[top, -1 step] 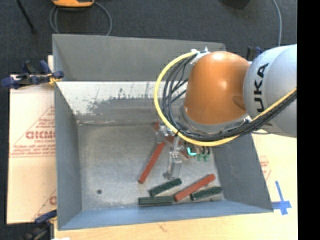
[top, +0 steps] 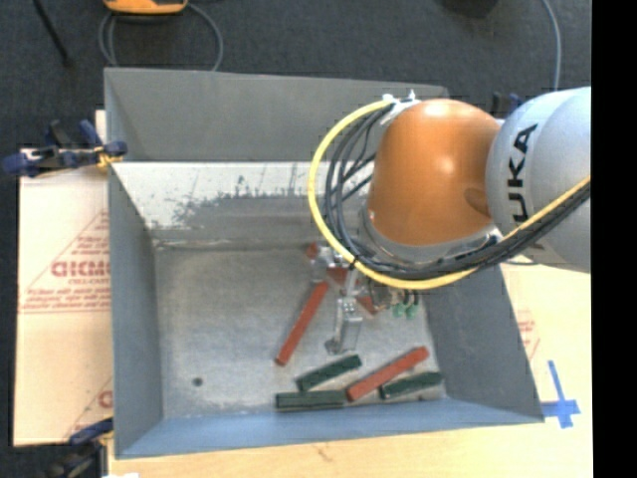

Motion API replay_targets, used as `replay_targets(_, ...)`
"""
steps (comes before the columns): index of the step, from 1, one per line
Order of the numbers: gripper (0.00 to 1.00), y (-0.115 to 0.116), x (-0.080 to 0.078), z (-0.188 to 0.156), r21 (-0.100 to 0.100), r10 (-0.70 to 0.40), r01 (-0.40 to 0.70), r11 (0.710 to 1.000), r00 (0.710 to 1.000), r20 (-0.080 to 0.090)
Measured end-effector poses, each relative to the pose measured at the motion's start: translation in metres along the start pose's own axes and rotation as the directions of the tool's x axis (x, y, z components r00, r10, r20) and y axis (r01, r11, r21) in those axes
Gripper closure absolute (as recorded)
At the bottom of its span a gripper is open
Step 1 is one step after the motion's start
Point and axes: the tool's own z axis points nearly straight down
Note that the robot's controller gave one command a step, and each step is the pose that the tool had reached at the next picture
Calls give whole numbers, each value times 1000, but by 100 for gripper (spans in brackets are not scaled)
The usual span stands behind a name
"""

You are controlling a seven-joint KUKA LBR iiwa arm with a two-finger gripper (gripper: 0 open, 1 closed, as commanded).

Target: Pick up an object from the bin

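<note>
Red bar [top: 302, 327]: laid diagonally on the mid-floor, just left of the gripper [top: 341, 339]; judged the likeliest pick.
Gripper: lowered close to the floor under the orange wrist cover [top: 433, 172], as flat bars require; its opening cannot be told.
Green and red bars [top: 383, 374]: gathered against the front wall of the bin [top: 129, 297].

Bin [top: 129, 297] with a long stick [top: 302, 325] slanting across the middle of its floor, end effector [top: 343, 335] just right of the stick, cluster of short bars [top: 386, 373] along the front wall, arm [top: 438, 177] above the right half
</note>
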Motion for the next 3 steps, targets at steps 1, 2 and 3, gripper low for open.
replay_targets(1, 0, -3, -27, 54, 1, -127, 127, 992, 992, 4)
replay_targets(2, 0, -56, 20, 79, 1, -242, 242, 970, 970, -1)
replay_targets(3, 0, -33, -46, 99, 2, -391, 391, 921, 921, 0)
